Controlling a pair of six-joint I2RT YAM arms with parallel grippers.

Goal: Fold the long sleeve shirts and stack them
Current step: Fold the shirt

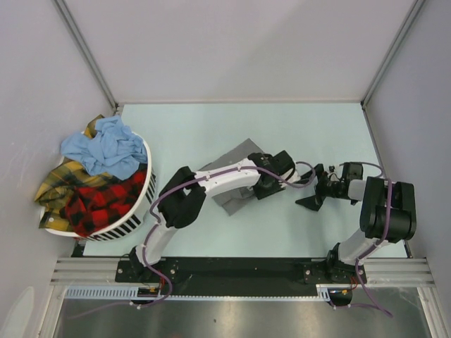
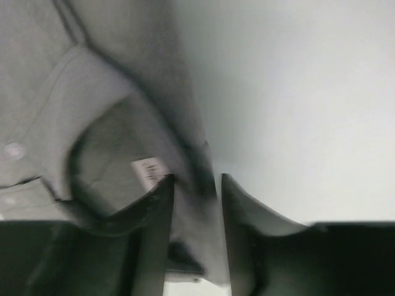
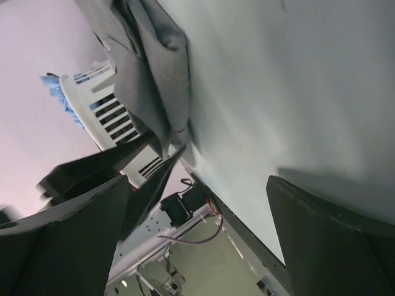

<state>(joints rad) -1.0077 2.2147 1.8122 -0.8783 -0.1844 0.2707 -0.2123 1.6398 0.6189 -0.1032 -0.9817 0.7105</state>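
Pale green worktop (image 1: 211, 127), grey walls. Grey shirt (image 1: 232, 158) mid-worktop, partly hidden under left arm (image 1: 225, 176). Left tool (image 2: 194, 179) narrowly parted, a fold of it between. Right tool (image 3: 194, 185) spread wide, empty, just beside. Basket (image 1: 134, 215) far left, heaped: blue shirt (image 1: 106, 148), yellow plaid shirt (image 1: 60, 183), red plaid shirt (image 1: 102, 201).

Holding the white-and-black left arm (image 1: 225, 176) stretched forward and to the right from its base, elbow raised. Pointing the black two-finger left gripper (image 1: 264, 184) downward, jaws parted only narrowly. Holding the black-and-white right arm (image 1: 384, 208) folded back on itself, forearm aiming left. Presenting the black two-finger right gripper (image 1: 315, 189) low, jaws spread wide, near the left one without touching.
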